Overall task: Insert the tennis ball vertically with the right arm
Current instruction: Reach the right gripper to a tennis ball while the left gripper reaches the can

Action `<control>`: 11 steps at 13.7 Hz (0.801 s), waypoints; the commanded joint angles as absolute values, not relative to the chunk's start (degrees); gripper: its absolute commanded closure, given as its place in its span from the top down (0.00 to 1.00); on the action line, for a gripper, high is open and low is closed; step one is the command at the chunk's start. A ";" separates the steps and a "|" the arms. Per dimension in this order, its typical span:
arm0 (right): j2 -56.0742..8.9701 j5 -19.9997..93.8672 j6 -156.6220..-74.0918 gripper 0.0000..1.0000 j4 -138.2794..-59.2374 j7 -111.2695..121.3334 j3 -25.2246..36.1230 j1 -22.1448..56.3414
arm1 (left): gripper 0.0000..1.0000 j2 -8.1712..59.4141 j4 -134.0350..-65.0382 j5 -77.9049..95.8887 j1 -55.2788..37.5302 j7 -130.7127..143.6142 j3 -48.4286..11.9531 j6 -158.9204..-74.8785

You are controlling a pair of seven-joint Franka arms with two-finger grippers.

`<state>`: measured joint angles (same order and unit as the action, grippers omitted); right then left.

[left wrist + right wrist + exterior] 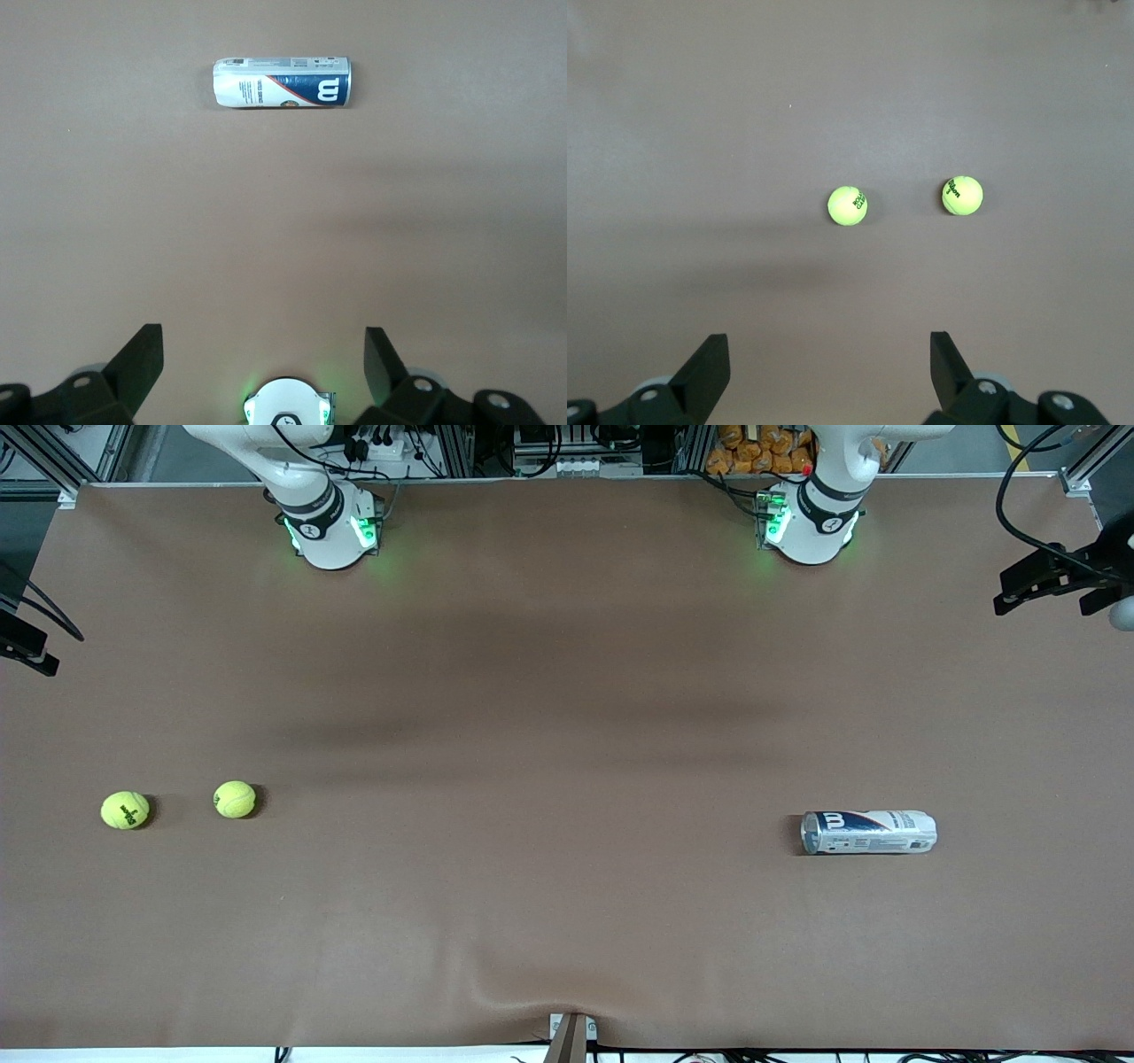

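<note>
Two yellow-green tennis balls (125, 810) (235, 799) lie on the brown table toward the right arm's end. A white and blue tennis ball can (868, 833) lies on its side toward the left arm's end. My right gripper (828, 340) is open and empty, high over the table; both balls (847, 205) (962, 196) show apart from it in the right wrist view. My left gripper (263, 335) is open and empty, high over the table, with the can (282, 82) in its view. Part of each gripper shows in the front view.
The right arm's base (328, 531) and the left arm's base (811, 527) stand at the table's edge farthest from the front camera. My black left gripper (1054, 576) juts in at the left arm's end. Part of my black right gripper shows at the right arm's end.
</note>
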<state>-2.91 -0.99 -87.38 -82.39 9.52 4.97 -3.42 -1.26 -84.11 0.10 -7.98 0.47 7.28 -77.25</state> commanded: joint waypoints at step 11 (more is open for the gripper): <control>-4.04 -1.06 -84.73 1.00 -83.41 8.79 4.92 -4.13 | 1.00 1.23 -83.32 0.35 -8.96 -0.70 7.91 -77.52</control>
